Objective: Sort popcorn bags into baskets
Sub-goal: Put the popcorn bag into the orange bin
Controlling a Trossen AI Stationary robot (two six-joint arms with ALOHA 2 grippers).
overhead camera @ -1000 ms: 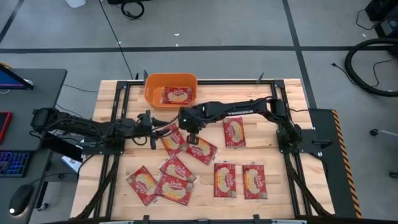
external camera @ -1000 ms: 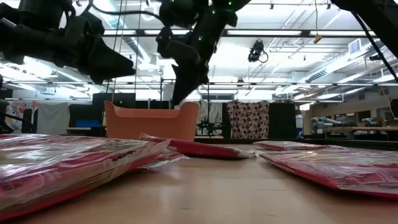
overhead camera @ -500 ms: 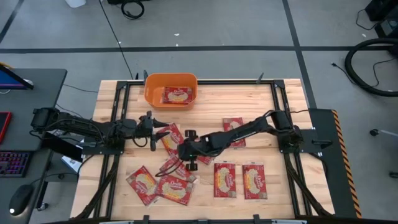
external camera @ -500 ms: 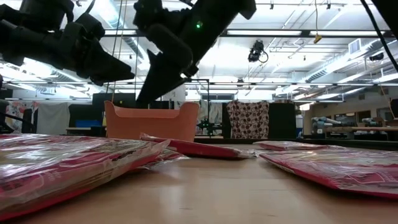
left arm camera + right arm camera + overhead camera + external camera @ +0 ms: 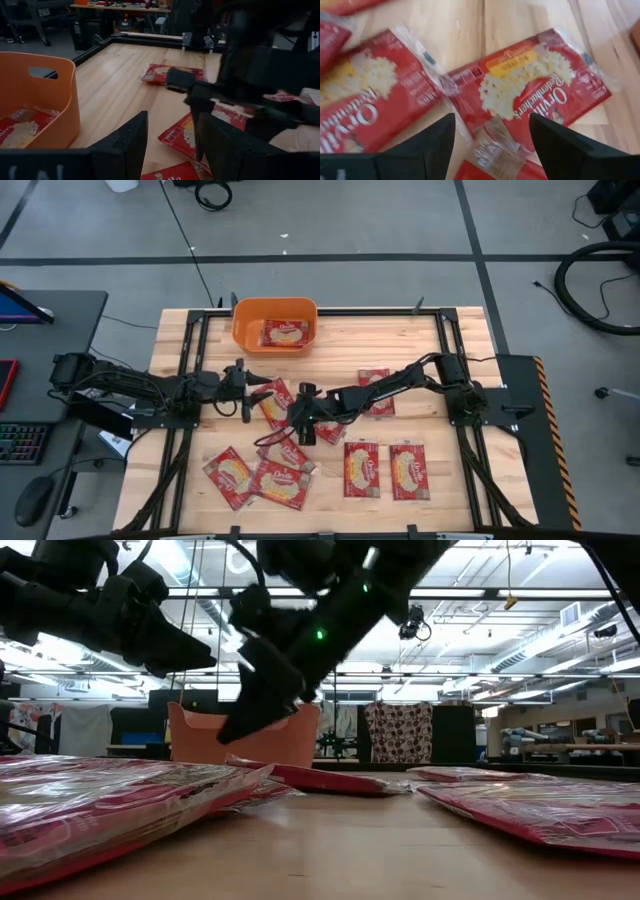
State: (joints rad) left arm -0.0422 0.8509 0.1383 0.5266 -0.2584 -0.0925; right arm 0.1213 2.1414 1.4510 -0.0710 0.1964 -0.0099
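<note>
Several red popcorn bags lie flat on the wooden table, among them one [image 5: 277, 402], one [image 5: 325, 426] and one [image 5: 285, 450] near the middle. Another bag [image 5: 285, 333] lies in the orange basket [image 5: 240, 330] at the far edge. My right gripper [image 5: 296, 423] hangs open, slanting down over the middle bags and touching none. In its wrist view [image 5: 492, 145] several bags [image 5: 540, 82] [image 5: 365, 110] show beyond the spread fingers. My left gripper [image 5: 258, 390] [image 5: 172, 145] waits open and nearly level, left of the bags, with nothing between its fingers.
More bags lie toward the near edge [image 5: 228, 475] [image 5: 280, 485] [image 5: 362, 468] [image 5: 408, 470], and one to the right of the middle [image 5: 377, 390]. A black frame rail [image 5: 190, 380] runs along each side of the table. The right arm [image 5: 250, 75] ends just to the right of my left gripper.
My right gripper has swung from the table's middle toward the near edge and sunk toward the bags, tipping to point less steeply down. Its fingers have opened. No bag has moved.
</note>
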